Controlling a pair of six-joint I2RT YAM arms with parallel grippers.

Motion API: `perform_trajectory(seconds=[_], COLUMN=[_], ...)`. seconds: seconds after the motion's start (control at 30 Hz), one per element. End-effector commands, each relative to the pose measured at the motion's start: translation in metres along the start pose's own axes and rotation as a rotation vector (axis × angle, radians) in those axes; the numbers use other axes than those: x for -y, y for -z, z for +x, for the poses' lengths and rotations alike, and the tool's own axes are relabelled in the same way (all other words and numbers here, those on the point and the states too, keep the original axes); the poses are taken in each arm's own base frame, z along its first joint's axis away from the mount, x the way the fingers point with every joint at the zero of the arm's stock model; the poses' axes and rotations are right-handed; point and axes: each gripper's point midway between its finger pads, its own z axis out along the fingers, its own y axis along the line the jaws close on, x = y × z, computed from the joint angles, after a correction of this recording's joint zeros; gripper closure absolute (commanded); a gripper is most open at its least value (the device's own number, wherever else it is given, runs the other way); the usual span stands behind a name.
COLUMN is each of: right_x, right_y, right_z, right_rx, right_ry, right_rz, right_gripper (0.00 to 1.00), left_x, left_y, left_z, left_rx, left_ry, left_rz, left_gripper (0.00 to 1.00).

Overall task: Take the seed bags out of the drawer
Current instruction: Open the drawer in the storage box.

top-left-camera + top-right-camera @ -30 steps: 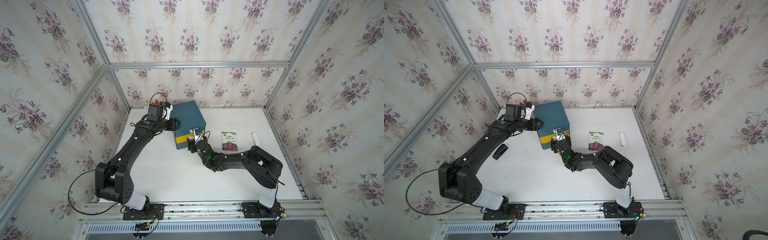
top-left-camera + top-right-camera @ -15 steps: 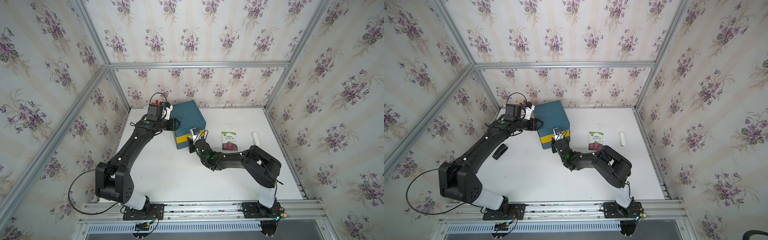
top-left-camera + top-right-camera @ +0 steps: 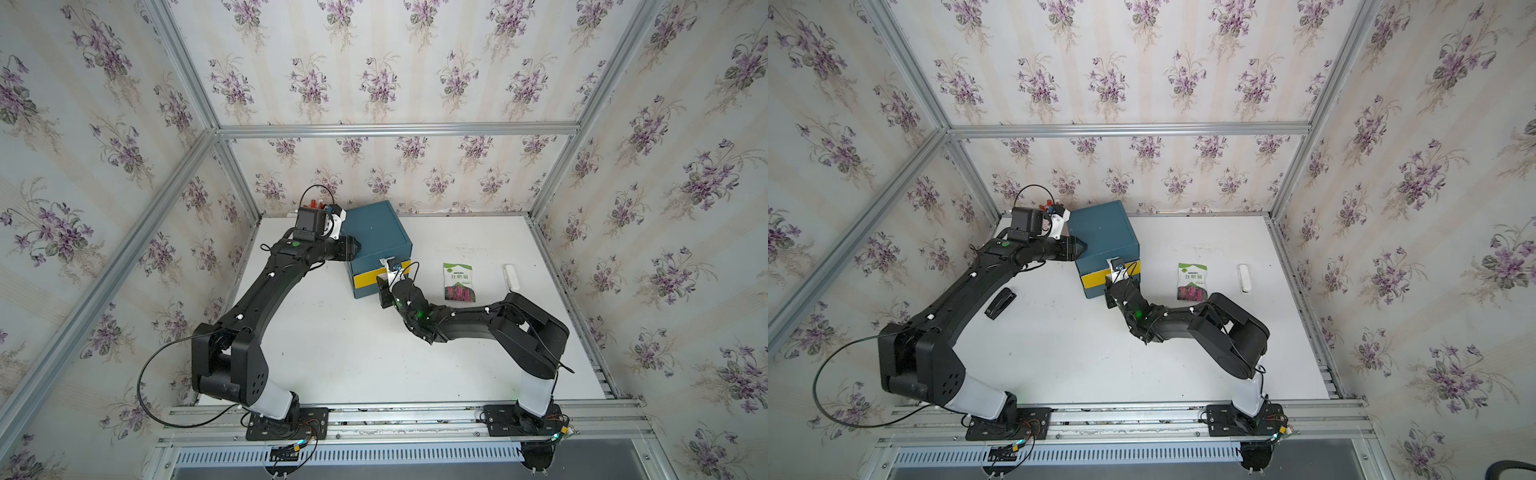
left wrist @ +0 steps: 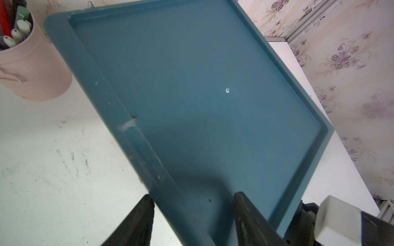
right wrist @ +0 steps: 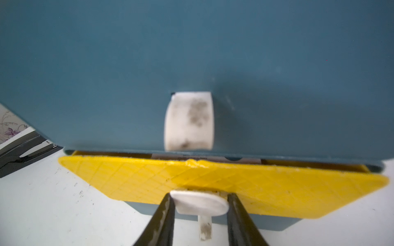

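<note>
Closest to me, my right fingers (image 5: pixel 164 221) are pinched on the white knob (image 5: pixel 199 205) of the yellow drawer (image 5: pixel 234 181). The drawer stands open only a crack in the teal cabinet (image 3: pixel 376 232), and I can't make out what lies inside. Just right of the cabinet, one seed bag (image 3: pixel 459 281) lies flat on the worktop (image 3: pixel 353 353), its green-and-white top pointing away from me. Further back, my left fingers (image 4: pixel 136 221) are clamped over the cabinet's top rim, one outside it and one on the lid.
</note>
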Motion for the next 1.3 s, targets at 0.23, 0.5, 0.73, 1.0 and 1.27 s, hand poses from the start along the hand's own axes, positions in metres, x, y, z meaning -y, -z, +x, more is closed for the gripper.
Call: perform_trajectory(seconds=[0.23, 0.5, 0.73, 1.0, 1.27], right_x=[0.002, 0.002, -0.003, -0.01, -0.014], right_y=[0.03, 0.06, 0.084, 0.107, 0.122], right_z=[0.011, 0.025, 0.036, 0.049, 0.057], right_rx=[-0.039, -0.081, -0.12, -0.166, -0.203], right_ry=[0.004, 0.023, 0.046, 0.048, 0.042], right_rz=[0.008, -0.006, -0.027, -0.047, -0.054], right_gripper=[0.78, 0.79, 0.8, 0.81, 0.82], left_x=[-0.016, -0.016, -0.016, -0.016, -0.016], left_y=[-0.003, -0.003, -0.003, -0.003, -0.001], left_z=[0.059, 0.061, 0.061, 0.062, 0.062], left_rx=[-0.233, -0.235, -0.237, -0.239, -0.234], left_ry=[0.026, 0.032, 0.033, 0.034, 0.034], left_rz=[-0.067, -0.068, -0.068, -0.068, -0.069], left_gripper=[0.38, 0.38, 0.38, 0.38, 0.38])
